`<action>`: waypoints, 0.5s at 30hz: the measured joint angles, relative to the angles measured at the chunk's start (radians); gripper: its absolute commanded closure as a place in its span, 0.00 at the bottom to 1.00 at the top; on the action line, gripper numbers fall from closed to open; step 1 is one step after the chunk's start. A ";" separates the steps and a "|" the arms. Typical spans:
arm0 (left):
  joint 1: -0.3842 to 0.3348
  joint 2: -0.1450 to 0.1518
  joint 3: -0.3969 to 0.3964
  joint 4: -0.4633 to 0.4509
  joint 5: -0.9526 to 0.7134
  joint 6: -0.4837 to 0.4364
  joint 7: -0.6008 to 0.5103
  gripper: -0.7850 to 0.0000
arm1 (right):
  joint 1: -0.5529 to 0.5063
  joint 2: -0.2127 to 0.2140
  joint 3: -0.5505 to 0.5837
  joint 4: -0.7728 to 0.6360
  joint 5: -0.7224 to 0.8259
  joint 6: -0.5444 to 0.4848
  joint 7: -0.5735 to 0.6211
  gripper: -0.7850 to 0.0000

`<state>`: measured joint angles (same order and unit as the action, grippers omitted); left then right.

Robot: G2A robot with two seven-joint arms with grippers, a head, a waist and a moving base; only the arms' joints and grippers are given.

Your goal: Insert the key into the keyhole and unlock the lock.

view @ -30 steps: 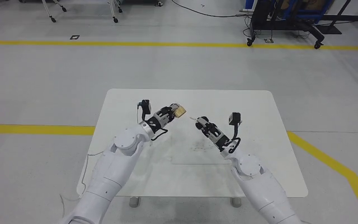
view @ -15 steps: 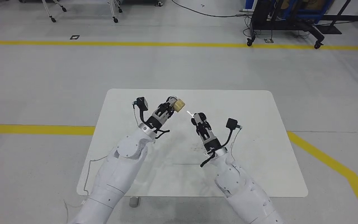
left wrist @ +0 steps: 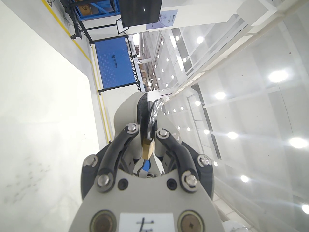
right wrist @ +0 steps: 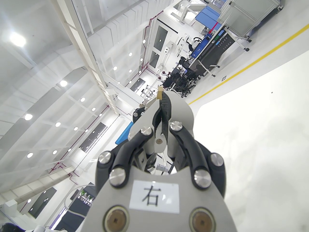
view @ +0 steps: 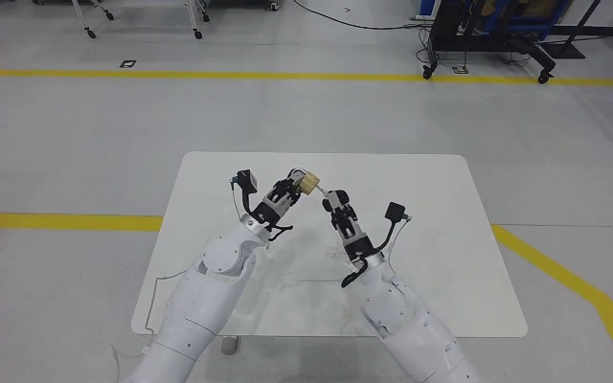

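Your right gripper (view: pixel 332 201), clamped on the key (view: pixel 326 194), has drawn close beside the lock (view: pixel 307 183) pinched in your left gripper (view: pixel 298 187); the key seemingly isn't inserted yet.

Left gripper (view: pixel 296 187) and right gripper (view: pixel 331 200) closed, aloft, tips close together

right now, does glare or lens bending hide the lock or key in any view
Top view: even light, no glare; lock and key show plain. Left wrist view: ceiling lamps flare in streaks, the table is washed white, yet the lock shows. Right wrist view: lamps flare, straight beams bow toward the edges.
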<state>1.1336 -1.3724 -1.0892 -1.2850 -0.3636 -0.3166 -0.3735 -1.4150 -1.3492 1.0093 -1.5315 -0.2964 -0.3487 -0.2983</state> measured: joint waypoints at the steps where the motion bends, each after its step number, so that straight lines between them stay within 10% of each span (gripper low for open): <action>1: 0.001 0.000 -0.002 0.000 -0.004 0.001 0.002 1.00 | -0.002 -0.001 0.000 -0.001 0.003 -0.002 0.002 1.00; 15: 0.014 -0.001 -0.024 -0.012 0.007 -0.002 0.004 1.00 | -0.026 -0.007 0.026 -0.023 0.144 -0.026 0.119 1.00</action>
<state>1.1476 -1.3735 -1.1135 -1.2975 -0.3565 -0.3182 -0.3692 -1.4413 -1.3561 1.0354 -1.5546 -0.1528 -0.3747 -0.1790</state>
